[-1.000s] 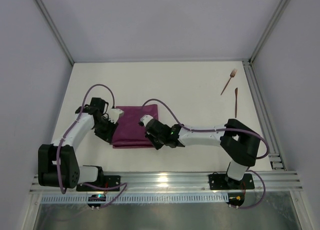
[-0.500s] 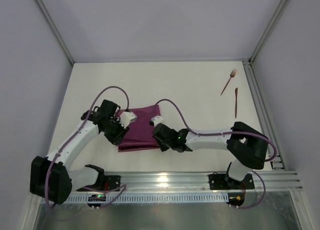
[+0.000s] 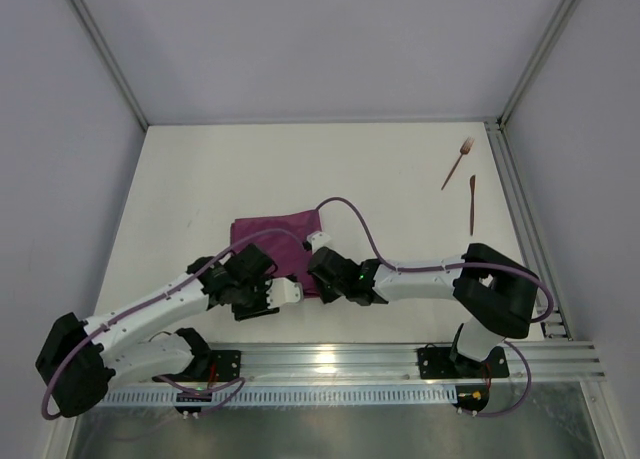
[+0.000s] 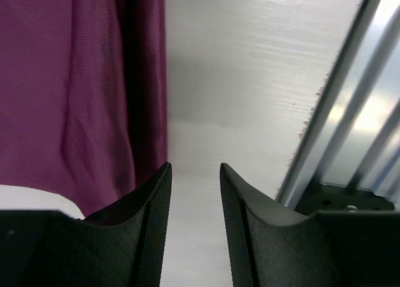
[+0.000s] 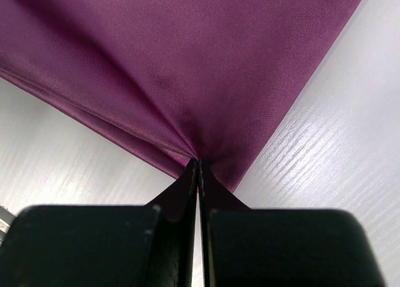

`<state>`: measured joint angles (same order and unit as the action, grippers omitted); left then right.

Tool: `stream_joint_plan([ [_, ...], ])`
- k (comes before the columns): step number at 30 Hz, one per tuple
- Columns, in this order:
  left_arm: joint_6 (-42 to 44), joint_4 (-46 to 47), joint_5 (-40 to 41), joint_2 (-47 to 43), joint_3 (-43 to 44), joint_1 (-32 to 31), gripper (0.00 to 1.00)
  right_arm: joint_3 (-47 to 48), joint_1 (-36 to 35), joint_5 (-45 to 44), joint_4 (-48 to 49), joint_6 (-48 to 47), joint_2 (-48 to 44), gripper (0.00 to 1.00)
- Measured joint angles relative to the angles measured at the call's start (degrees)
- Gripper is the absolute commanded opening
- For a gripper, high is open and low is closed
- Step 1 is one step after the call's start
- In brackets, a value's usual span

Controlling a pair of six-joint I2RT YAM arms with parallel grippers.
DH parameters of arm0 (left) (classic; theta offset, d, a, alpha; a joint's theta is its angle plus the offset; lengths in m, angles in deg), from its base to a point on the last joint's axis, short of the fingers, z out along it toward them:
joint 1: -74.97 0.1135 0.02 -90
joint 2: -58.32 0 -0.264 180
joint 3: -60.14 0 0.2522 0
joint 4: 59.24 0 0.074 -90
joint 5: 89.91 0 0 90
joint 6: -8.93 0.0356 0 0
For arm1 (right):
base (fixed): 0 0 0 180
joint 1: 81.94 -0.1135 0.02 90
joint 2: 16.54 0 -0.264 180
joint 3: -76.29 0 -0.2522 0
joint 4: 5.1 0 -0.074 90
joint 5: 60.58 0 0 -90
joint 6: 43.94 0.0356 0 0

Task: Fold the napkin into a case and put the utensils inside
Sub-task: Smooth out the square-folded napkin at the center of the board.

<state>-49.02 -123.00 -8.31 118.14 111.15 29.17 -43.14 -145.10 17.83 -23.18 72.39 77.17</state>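
The napkin (image 3: 275,241) lies folded in layers on the near left-centre of the desk (image 3: 380,179), not yet narrowed into a case. The right pincer (image 5: 199,168) is closed on the napkin's near right edge. In the right wrist view the cloth puckers in creases that converge on the pinch point, which indicates the fabric is under light tension. This grip probably anchors the stacked layers so that they do not slide apart while the other arm repositions. The left pincer (image 4: 194,168) has its jaws parted by a narrow gap with nothing between them. It sits low over bare desk just beside the napkin's folded edge, between the cloth and the aluminium rail (image 4: 337,112) at the near side. That position suits a fresh approach to the edge for the next fold, and the parted jaws suit taking the doubled cloth. The fork (image 3: 458,164) and the knife (image 3: 472,201) lie at the far right of the desk, well apart from the napkin and untouched. They are likely kept out of the folding area until the pocket exists.
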Motion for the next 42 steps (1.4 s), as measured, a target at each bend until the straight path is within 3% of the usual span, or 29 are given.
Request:
stream_joint_plan([
  [6, 1.57, 7.69, 8.22, 0.00, -4.39, -0.70, 0.38, 0.00, 0.00, 0.07, -0.02, -0.57, 0.00, 0.03],
  [18, 4.63, 13.60, 13.60, 0.31, -10.34, -0.70, 0.36, 0.00, 0.61, 1.49, 0.02, -1.14, 0.00, 0.03],
  [21, 4.68, 14.95, 15.02, 0.28, -10.91, -0.70, 0.29, 0.00, 0.70, 1.73, 0.02, -1.22, 0.00, 0.03],
  [24, 4.50, 15.96, 15.67, 0.28, -11.41, -0.72, 0.12, 0.00, 0.70, 1.64, 0.00, -1.42, -0.02, 0.03],
  [27, 4.39, 15.96, 15.63, 0.26, -11.47, -0.72, 0.01, 0.07, 0.70, 0.42, -0.98, -1.31, -0.24, 0.03],
  [42, 3.76, 15.45, 14.78, -0.92, -11.47, -0.72, 0.00, 0.79, -0.15, -4.15, -6.10, -1.81, -2.34, 0.05],
])
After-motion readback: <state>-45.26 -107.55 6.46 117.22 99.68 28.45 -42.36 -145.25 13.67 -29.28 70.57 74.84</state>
